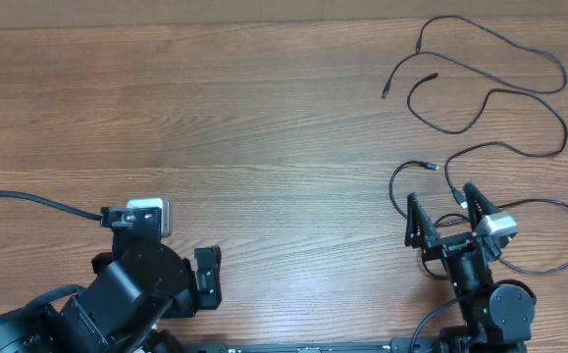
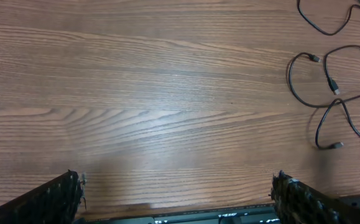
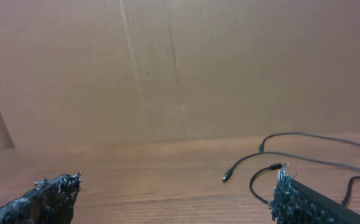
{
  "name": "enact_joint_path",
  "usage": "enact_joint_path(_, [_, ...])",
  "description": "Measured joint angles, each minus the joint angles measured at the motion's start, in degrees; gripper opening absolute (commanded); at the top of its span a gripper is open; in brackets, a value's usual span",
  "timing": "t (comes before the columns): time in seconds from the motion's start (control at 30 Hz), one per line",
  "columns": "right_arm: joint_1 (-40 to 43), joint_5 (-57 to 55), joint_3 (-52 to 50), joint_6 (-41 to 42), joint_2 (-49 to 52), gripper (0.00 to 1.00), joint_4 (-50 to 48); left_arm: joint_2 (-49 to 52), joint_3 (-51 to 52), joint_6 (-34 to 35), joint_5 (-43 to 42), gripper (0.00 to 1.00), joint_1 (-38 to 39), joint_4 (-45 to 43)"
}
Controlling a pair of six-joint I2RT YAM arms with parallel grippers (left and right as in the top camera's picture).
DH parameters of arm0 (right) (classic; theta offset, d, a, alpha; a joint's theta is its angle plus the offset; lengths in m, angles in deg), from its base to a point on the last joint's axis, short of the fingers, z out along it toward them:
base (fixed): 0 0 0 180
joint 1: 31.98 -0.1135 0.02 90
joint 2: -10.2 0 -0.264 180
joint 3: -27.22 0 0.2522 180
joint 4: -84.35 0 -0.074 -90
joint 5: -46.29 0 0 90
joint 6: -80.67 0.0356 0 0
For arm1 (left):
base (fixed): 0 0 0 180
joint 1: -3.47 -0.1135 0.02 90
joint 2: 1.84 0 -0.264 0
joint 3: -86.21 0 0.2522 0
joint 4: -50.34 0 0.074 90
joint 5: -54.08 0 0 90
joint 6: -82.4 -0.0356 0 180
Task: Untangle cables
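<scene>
Now | left pincer wide | right pincer wide (both empty) | cables lie loose

A wood-grain table meets a plain brown cardboard wall.

No text, label or number can be read anywhere. Any marking on the cables is too small to tell.
</scene>
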Motion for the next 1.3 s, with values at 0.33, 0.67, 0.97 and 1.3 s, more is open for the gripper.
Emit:
enact_joint_path(0.33, [0.4, -0.1, -4.0, -1.5, -1.3, 1.00, -1.5, 0.0, 0.0, 0.0, 0.0, 0.99, 0.0, 0.0])
enact_joint_path(0.67, [0.7, -2.1, -4.0, -3.7, -1.4, 1.00, 5.8, 0.0, 0.0, 0.0, 0.0, 1.00, 0.0, 0.0])
enact_joint_path(0.97, [4.2, -3.2, -4.0, -3.9, -1.4, 1.00, 5.8, 0.0, 0.0, 0.0, 0.0, 1.00, 0.0, 0.0])
enact_joint_path(1.3, [4.0, -3.2, -4.0, -8.1, -1.4, 1.00, 5.8, 0.0, 0.0, 0.0, 0.0, 1.00, 0.0, 0.0])
